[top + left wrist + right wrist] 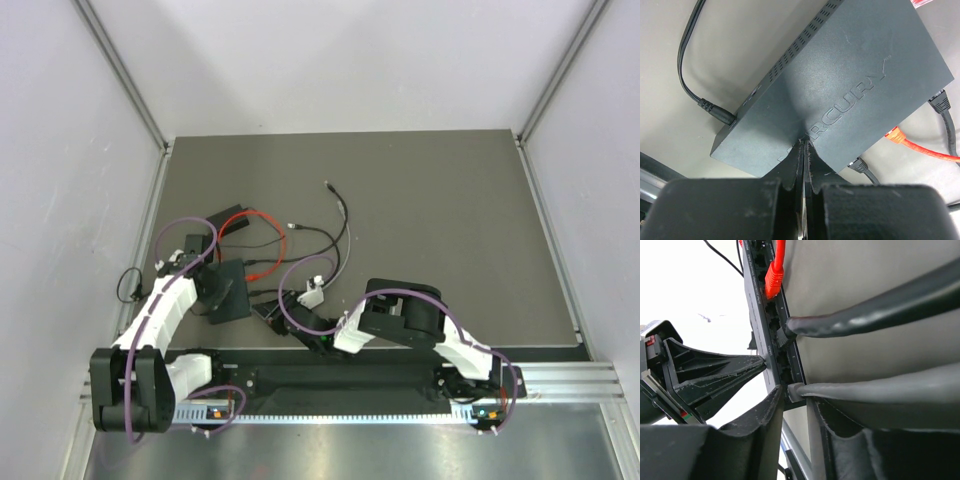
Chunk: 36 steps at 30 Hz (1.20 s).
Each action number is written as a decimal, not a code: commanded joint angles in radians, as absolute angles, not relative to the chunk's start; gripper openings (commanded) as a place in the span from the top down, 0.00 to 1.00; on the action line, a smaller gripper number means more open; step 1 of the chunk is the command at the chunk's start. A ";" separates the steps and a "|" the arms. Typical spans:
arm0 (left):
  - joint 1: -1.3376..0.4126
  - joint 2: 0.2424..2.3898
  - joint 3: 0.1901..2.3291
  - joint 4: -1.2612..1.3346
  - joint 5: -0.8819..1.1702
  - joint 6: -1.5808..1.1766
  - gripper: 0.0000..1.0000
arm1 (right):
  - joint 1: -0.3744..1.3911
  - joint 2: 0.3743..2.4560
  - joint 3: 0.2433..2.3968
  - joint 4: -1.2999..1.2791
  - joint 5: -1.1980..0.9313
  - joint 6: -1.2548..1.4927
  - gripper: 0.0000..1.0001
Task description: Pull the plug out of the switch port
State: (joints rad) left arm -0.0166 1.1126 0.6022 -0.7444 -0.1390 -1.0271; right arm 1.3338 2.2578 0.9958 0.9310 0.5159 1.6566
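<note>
The switch (232, 298) is a flat dark box at the table's near left; its top (850, 65) reads MERCURY. My left gripper (207, 282) is shut, with its tips (805, 142) pressed down on the switch's top. Along the port edge (771, 335) sit an orange plug (774, 277), a black plug (786, 333) and, at the nearest port, a grey plug (797, 391). My right gripper (284, 313) reaches to that edge, and its fingers (765, 425) are part open round the grey plug, whose cable runs off to the right.
A power lead (715, 111) enters the switch's left side. A black adapter brick (232, 218), an orange cable (262, 222) and loose black cables (340, 235) lie behind the switch. A white cable clip sits on the right gripper. Frame rails line the sides.
</note>
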 commanded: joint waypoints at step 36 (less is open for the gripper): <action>-0.008 1.200 0.494 -0.796 -0.130 -1.066 1.00 | 1.267 2.191 0.888 0.645 0.583 1.652 1.00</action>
State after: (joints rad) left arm -0.0109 1.1355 0.5896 -0.6914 -0.0387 -1.0752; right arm 1.2926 2.2120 0.8993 0.9733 0.4667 1.6665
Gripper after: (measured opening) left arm 0.011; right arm 0.051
